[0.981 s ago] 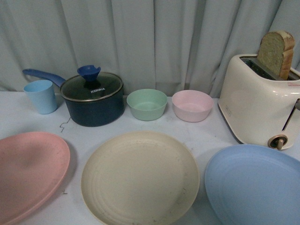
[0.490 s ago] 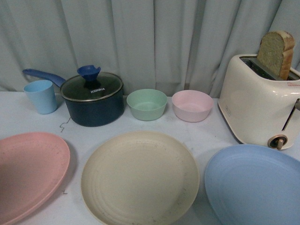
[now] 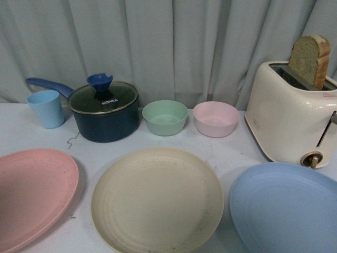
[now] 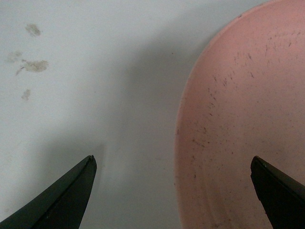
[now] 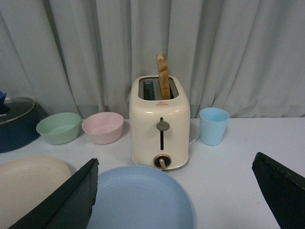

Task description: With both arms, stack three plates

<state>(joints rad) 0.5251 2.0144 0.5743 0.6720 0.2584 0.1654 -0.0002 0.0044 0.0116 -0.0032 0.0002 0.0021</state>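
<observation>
Three plates lie side by side along the near edge of the table: a pink plate (image 3: 32,192) at the left, a cream-beige plate (image 3: 157,199) in the middle and a light blue plate (image 3: 287,206) at the right. None rests on another. No arm shows in the front view. My left gripper (image 4: 174,162) is open and hovers over the rim of the pink plate (image 4: 243,129), one finger above bare table, the other above the plate. My right gripper (image 5: 175,164) is open too, held back in front of the blue plate (image 5: 140,200), nothing between its fingers.
Behind the plates stand a dark blue lidded pot (image 3: 103,109), a light blue cup (image 3: 46,108), a green bowl (image 3: 165,117) and a pink bowl (image 3: 216,118). A cream toaster (image 3: 292,118) with a bread slice sits right behind the blue plate. Another blue cup (image 5: 213,125) stands beside the toaster.
</observation>
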